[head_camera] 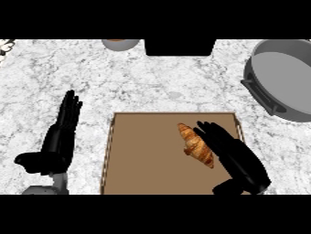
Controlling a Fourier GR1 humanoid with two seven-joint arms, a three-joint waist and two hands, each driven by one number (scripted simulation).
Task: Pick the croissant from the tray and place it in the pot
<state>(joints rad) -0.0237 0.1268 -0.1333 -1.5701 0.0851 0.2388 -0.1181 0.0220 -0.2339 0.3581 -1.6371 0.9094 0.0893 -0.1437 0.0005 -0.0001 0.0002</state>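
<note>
1. The tray (145,155) is lying on the counter (158,87), a flat brown board with a thin raised rim.
2. The croissant (196,145) is lying inside the tray, in its right half. It is sitting at a slant, one tip pointing toward the tray's far edge and the other toward its near right corner.
3. The right hand (238,161) is reaching in over the tray's right side, just right of the croissant. Its fingers (209,132) are stretching out nearly straight toward the tray's far edge, and it is gripping nothing.
4. Those fingers seem to be brushing the croissant's right flank, though from this steep angle it is not clear whether they are touching it.
5. The left hand (58,139) is resting outside the tray, just beyond its left rim, with its fingers straight and pointing away and nothing in it.
6. The pot (290,84) is standing past the tray's far right corner, well apart from it. It is grey, and one dark handle is facing the tray.
7. Beyond the tray's far edge, a black block (180,47) is sitting at the back of the counter, with a small bowl (121,44) to its left.
</note>
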